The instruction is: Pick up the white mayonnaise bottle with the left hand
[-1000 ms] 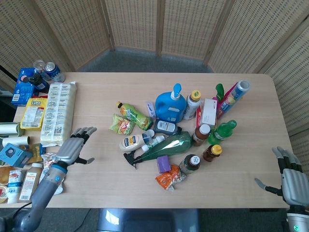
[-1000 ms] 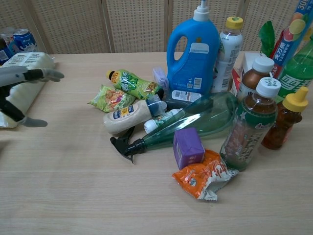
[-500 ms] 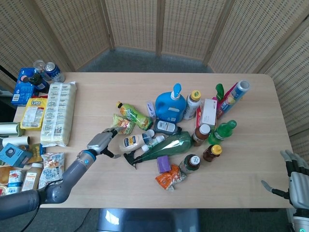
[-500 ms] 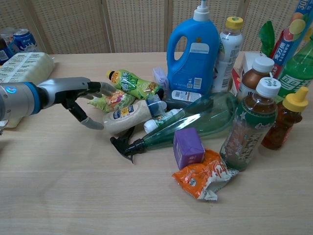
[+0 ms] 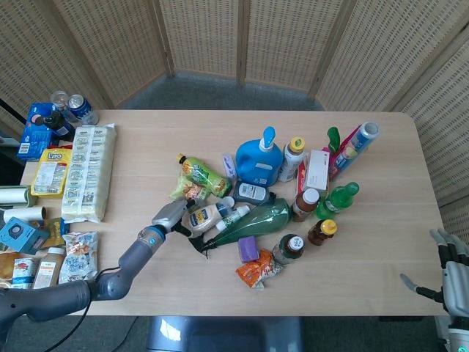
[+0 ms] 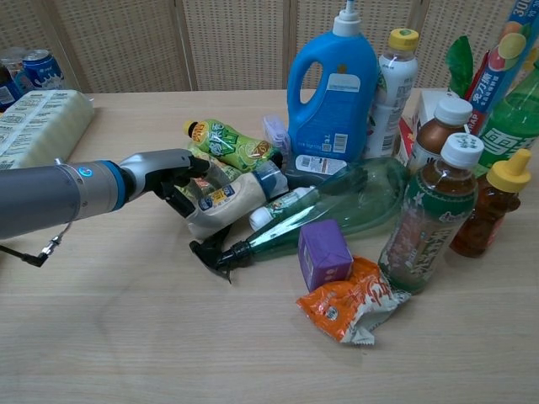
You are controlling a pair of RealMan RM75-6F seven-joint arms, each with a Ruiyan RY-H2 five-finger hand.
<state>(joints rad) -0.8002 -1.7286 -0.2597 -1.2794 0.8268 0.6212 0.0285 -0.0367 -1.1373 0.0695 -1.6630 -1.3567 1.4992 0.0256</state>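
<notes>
**Left hand at mayo bottle base, grip not confirmed**

The white mayonnaise bottle is seen lying on its side just left of centre in the chest view, at the left edge of the clutter. Its long axis runs lower left to upper right, blue cap end toward the blue detergent jug, base toward the arm.

The left hand is placed directly left of the bottle, touching its base end, with fingers curled toward the body. Whether the bottle is actually enclosed cannot be told; no lift is visible.

The bottle is pressed against the green spray bottle below it and the green snack packet behind it, so a jostle is judged likely on lift.

The right hand is parked at the lower-right corner of the head view, fingers spread, holding nothing, well apart.
</notes>
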